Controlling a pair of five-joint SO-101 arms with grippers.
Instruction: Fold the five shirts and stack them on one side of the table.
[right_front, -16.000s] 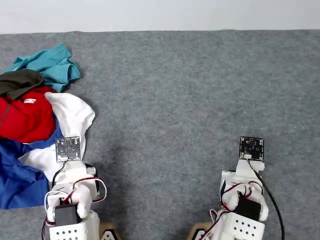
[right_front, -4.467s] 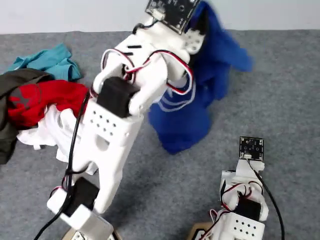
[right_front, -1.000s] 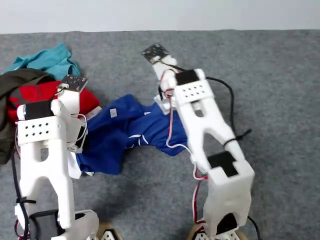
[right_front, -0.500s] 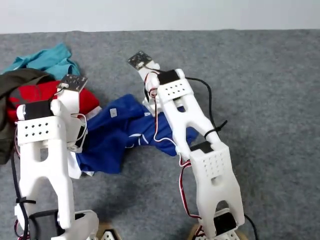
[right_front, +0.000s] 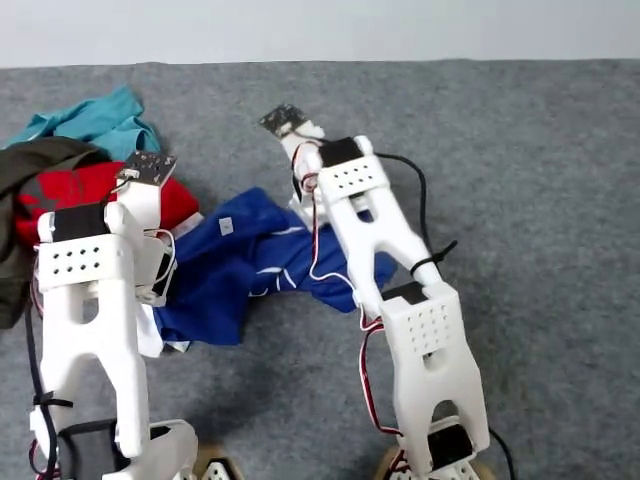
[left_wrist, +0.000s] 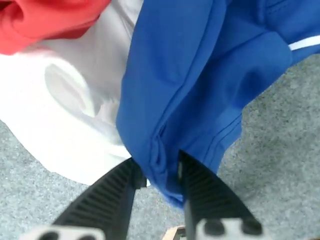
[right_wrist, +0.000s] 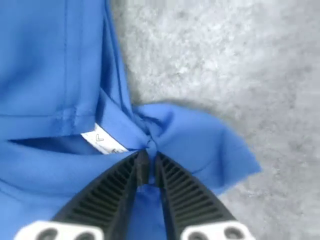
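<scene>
The left tool (left_wrist: 159, 164) and right tool (right_wrist: 150, 156) each clamp a fold of the blue shirt (right_front: 240, 275), white shirt (left_wrist: 75, 100) just beside the left tool

The crumpled blue cloth shirt (right_front: 250, 265) lies on the grey felt table cover (right_front: 520, 200), left of centre. Its left edge overlaps the crumpled white cloth shirt (left_wrist: 75, 100). The red cloth shirt (right_front: 100, 195) lies against that, the dark olive shirt (right_front: 30, 165) further left, the teal shirt (right_front: 95, 120) behind them.
</scene>
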